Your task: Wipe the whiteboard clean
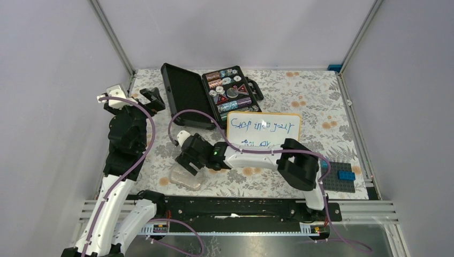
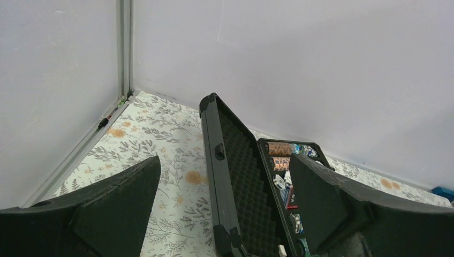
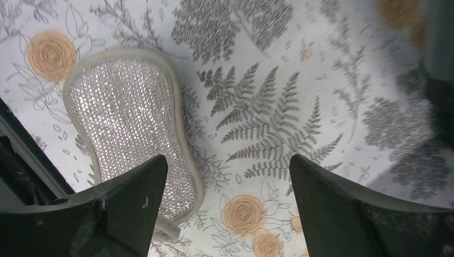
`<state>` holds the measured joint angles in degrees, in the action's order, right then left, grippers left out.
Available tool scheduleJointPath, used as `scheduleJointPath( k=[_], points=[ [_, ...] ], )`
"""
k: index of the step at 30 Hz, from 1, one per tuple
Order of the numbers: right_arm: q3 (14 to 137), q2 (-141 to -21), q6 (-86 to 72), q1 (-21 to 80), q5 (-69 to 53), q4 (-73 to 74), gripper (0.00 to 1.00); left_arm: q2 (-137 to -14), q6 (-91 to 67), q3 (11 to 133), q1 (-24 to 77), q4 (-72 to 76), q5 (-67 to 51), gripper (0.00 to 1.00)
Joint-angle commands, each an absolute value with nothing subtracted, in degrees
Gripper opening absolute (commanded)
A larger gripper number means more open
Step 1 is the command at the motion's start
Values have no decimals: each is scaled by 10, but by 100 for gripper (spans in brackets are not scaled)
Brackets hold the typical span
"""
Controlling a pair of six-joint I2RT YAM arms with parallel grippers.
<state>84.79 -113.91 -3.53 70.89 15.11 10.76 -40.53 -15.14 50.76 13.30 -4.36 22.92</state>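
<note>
Whiteboard (image 1: 267, 126) before case (image 1: 184, 93), pad (image 1: 184, 181) nearer, leftward

Glossy, wood-framed whiteboard (image 1: 262, 128); glittery pad (image 3: 128, 134)

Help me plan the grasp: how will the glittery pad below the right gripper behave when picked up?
The glittery pad looks thin with a soft rim, so probably light and bendy. It lies flat on the tablecloth, so it shouldn't roll, but the right gripper may struggle to get under it.

Plain pale grey walls (image 1: 230, 29) enclosed the table (image 1: 316, 101), which wore a floral cloth; metal posts (image 1: 112, 35) stood in the corners.
</note>
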Motion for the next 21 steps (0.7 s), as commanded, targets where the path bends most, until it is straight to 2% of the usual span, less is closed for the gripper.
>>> scheduleJointPath(
  k=[1, 10, 17, 21],
  points=[
    [866, -1152, -68, 712, 75, 97, 90, -403, -159, 515, 133, -28, 258, 99],
    [835, -1194, -111, 713, 3, 60, 88, -413, -162, 517, 133, -30, 240, 99],
    [831, -1237, -120, 722, 36, 65, 87, -422, -163, 517, 133, -31, 235, 99],
    [835, -1258, -105, 734, 100, 93, 74, -425, -166, 517, 133, -31, 231, 99]
  ],
)
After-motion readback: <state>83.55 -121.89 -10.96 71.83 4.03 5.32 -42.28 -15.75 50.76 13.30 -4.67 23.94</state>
